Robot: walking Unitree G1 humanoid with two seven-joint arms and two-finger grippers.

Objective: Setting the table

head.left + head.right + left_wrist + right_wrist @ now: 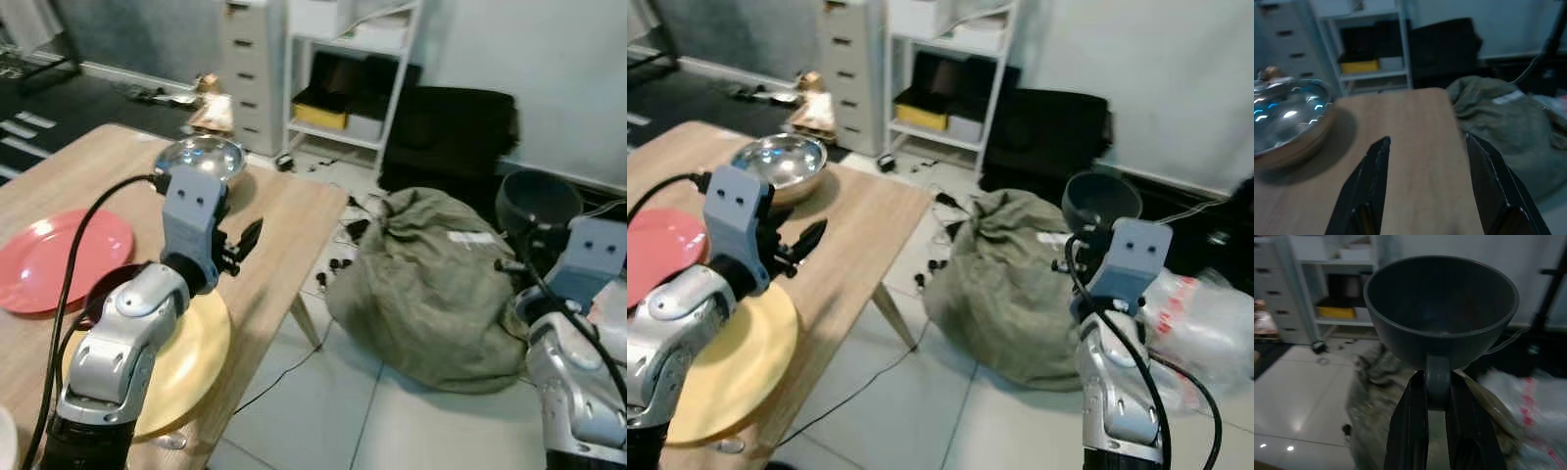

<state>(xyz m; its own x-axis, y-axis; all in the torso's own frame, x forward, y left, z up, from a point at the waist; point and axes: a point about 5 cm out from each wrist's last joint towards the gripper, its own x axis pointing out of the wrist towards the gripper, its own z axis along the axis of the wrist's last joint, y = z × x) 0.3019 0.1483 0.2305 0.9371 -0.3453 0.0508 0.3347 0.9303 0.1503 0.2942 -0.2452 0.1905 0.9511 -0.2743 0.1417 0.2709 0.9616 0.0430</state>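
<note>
Right gripper (1437,396) clamped on the handle of a dark grey cup (1442,308), fingers pressed to either side of it. Cup held upright, mouth up, out beyond the table's end, over the tiled floor and just beside a rumpled olive-green sack (431,284). Nothing to be made out inside the cup (interior dark, view dim).

Left gripper (1425,161) raised above the wooden table (279,211), fingers spread wide with bare tabletop showing between them, holding nothing. Pointed toward the table's far end.

On the table: shiny metal bowl (201,157) near the far corner, just ahead of the left gripper. Red plate (49,255) on the robot's left side. Yellow plate (196,352) near the front edge, partly under the left forearm. Dark reddish dish (108,284) between the two plates, mostly hidden by the arm.

Beyond the table: white shelving unit (348,69) with a yellow box (318,116) on a lower shelf, grey drawer unit (245,59) beside it. Clear plastic bag with red print (1205,313) on the floor at right, past the right arm.
</note>
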